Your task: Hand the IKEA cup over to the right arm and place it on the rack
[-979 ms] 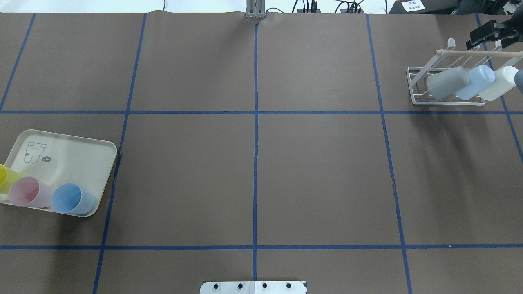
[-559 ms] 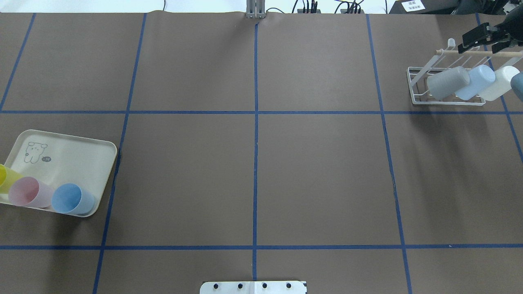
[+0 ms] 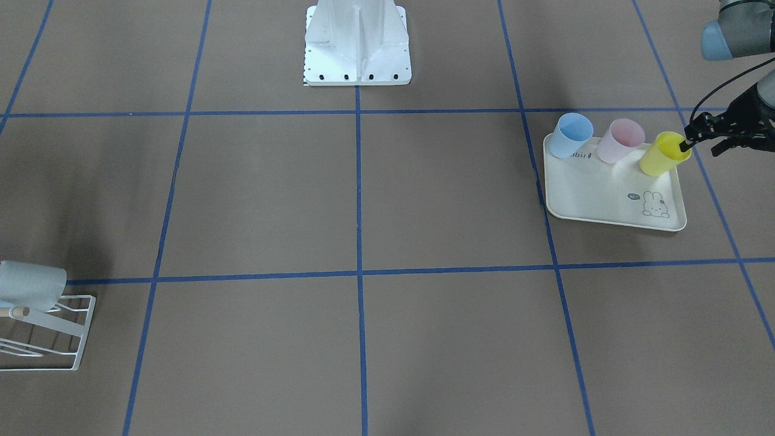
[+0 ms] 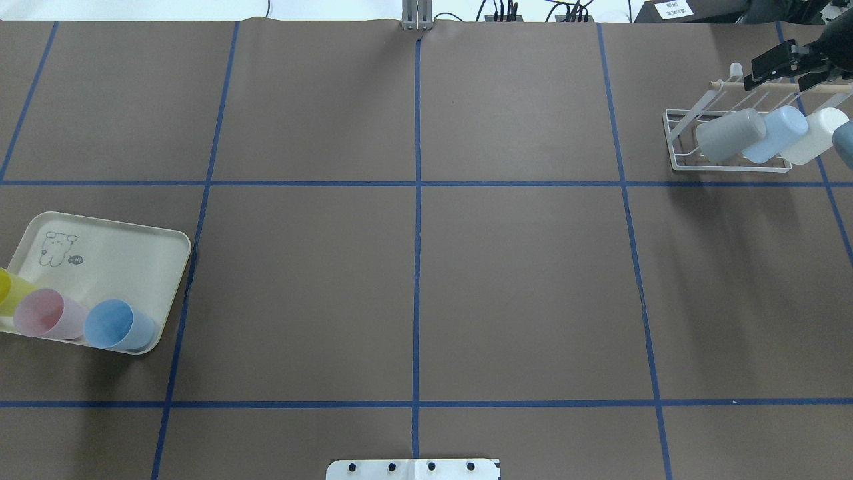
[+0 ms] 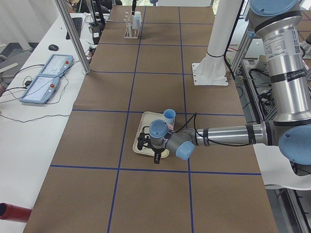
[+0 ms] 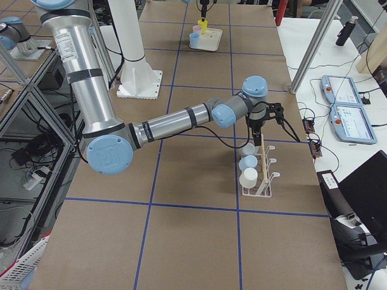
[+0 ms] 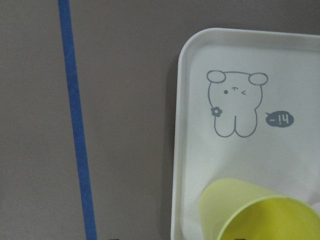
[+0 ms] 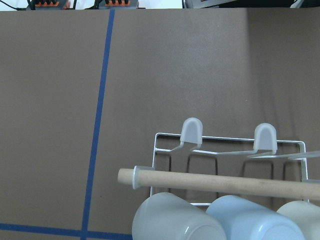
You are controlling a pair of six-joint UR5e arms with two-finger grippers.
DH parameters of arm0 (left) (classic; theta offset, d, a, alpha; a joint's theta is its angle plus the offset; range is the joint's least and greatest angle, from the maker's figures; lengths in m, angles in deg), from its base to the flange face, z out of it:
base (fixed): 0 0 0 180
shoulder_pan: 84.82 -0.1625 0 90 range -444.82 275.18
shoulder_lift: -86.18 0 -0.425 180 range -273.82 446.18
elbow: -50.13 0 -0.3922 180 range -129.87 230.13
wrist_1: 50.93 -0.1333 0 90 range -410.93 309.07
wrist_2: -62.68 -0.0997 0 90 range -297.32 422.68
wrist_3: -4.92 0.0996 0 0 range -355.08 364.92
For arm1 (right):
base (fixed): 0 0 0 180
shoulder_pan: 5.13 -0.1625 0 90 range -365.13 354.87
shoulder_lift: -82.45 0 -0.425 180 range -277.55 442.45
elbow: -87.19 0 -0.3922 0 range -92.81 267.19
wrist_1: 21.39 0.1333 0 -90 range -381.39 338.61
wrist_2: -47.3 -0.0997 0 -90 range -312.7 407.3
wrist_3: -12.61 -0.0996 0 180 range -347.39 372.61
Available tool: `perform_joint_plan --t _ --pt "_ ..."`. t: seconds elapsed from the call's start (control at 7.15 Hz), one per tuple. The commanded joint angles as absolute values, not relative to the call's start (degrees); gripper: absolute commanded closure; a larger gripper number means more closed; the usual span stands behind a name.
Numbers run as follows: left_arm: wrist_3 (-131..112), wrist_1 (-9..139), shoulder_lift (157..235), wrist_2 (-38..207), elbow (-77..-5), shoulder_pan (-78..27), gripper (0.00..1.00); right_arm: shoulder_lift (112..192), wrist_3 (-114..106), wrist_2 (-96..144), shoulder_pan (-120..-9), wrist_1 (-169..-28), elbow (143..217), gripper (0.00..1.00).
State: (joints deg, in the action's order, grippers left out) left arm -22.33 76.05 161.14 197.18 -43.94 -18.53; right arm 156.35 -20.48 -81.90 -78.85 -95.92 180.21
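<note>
Hovering at the left end of the bench (image 4: 520, 280), the left pincer (image 3: 702, 147) is spread open, one fingertip at the mouth of the yellow IKEA cup (image 3: 661, 157) without gripping it. That cup sits on the cream tray (image 3: 605, 197) in a row with a pink cup (image 3: 619, 142) and a blue cup (image 3: 570, 136). The right pincer (image 4: 790, 70), parted and empty, hangs over the rack (image 4: 686, 143) at the far right, where a grey cup (image 4: 730, 135), a pale blue cup (image 4: 776, 132) and a white cup (image 4: 814, 135) lean.

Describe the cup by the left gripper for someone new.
Find the cream tray with the rabbit drawing on the robot's left. Three cups line its robot-side edge. Yours is the yellow cup at the outer end; its neighbours are the pink cup, then the blue cup.
</note>
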Motion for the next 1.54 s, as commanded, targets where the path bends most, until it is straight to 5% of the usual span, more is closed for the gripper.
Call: perform_joint_plan --t 0.0,0.14,0.28,0.84,1.4 --pt "-22.5 76.2 161.2 197.2 -43.7 -20.3 0.45 156.5 -21.8 -82.7 -78.7 -95.9 180.6 0.00" --pt "-22.6 76.3 161.3 197.4 -43.9 -20.7 0.65 156.5 -22.7 -82.8 -78.2 -95.9 181.2 0.00" --pt "-22.6 76.4 161.4 198.7 -43.9 -20.7 1.00 156.4 -25.3 -82.9 -77.3 -95.9 182.6 0.00" --pt "-23.0 68.9 166.6 206.1 -45.2 -14.1 1.00 156.5 -34.0 -83.0 -73.7 -95.9 188.0 0.00" --pt "-37.7 58.0 177.5 206.9 -55.2 -8.4 1.00 155.7 -53.5 -82.5 -65.6 -95.7 198.5 0.00"
